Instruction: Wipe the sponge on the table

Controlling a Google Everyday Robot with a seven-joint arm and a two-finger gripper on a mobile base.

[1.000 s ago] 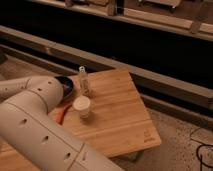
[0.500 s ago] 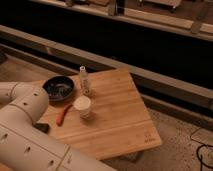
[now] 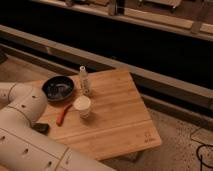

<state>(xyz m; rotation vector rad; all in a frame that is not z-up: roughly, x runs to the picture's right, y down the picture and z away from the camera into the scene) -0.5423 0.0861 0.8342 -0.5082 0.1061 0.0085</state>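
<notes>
Gripper is out of view and closed; only the arm point(image 3: 25, 137) shows, lower left. Sponge point(image 3: 41, 128) lies flat on the table point(image 3: 120, 117), near-left, against the arm, long axis roughly left-right. Beyond it: stick point(image 3: 63, 114), cup point(image 3: 82, 106), bowl point(image 3: 58, 88), bottle point(image 3: 84, 80).

Arm point(image 3: 26, 106) swung left, uncovering the bowl point(image 3: 58, 88); pincer off-frame.

white arm point(image 3: 22, 142) folded across lower left; gripper out of sight, closed.

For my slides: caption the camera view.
Robot arm at lower left, table with bowl, bottle, cup, red stick, sponge; gripper out of view.
</notes>
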